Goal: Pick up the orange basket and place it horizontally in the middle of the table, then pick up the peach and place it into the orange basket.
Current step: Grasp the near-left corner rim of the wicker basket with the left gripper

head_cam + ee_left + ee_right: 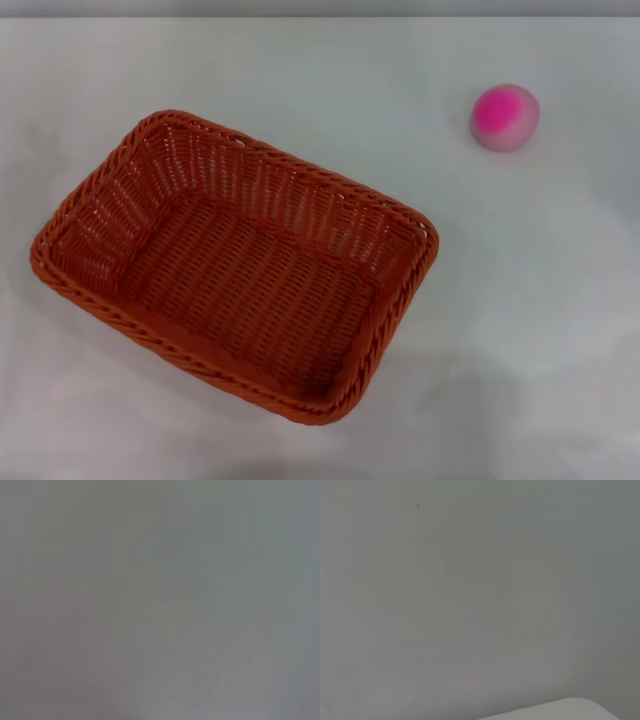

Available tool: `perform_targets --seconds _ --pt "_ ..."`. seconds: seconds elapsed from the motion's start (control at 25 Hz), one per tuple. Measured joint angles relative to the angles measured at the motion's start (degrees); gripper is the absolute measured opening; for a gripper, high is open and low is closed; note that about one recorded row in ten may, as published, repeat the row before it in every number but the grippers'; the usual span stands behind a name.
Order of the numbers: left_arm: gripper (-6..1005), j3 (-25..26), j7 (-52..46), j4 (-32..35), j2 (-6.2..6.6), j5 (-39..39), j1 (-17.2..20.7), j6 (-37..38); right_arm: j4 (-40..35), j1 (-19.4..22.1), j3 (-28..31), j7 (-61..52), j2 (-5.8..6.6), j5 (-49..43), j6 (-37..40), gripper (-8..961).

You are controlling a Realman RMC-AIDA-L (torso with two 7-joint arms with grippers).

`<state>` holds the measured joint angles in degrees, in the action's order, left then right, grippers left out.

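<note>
Looking down from the head view, a large rectangular orange-brown woven wicker basket [235, 268] with a braided rim and slatted sloping sides sits on the plain smooth white worktop [520, 330], left of centre and turned at a slant, its long sides running from far left to near right. It stands upright with its open top up and nothing inside it. A small round peach [505, 117], bright magenta-pink fading to pale whitish pink, rests on the worktop at the far right, well apart from the basket. Neither arm nor either tool appears in this view, so whether each tool is wide or narrow cannot be told. From the left wrist, only a blank grey surface fills the view. From the right wrist, a plain pale grey surface fills the view, with a lighter rounded edge at one border; neither task thing shows there.
</note>
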<state>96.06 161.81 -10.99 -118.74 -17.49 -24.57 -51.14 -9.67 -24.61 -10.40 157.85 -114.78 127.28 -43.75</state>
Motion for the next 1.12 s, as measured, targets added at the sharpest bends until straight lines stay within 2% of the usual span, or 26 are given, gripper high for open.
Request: perform_targets --seconds 0.64,0.84,1.0,1.12 --pt "535 0.0 0.0 -0.5 0.00 0.0 -0.2 2.0 -0.1 -0.1 0.0 0.0 0.06 0.0 0.0 862" --pt "535 -0.4 -0.3 -2.5 0.00 0.4 0.2 2.5 -0.2 -0.2 0.0 0.0 0.10 0.0 -0.2 862" --pt "534 -0.6 -0.5 -5.0 0.00 0.5 0.6 5.4 -0.7 0.0 0.0 0.0 0.22 0.0 -0.2 861" --pt "534 -0.7 -1.4 -11.8 0.00 1.3 2.1 14.3 -1.0 0.2 0.0 0.0 0.21 -0.1 -0.2 861"
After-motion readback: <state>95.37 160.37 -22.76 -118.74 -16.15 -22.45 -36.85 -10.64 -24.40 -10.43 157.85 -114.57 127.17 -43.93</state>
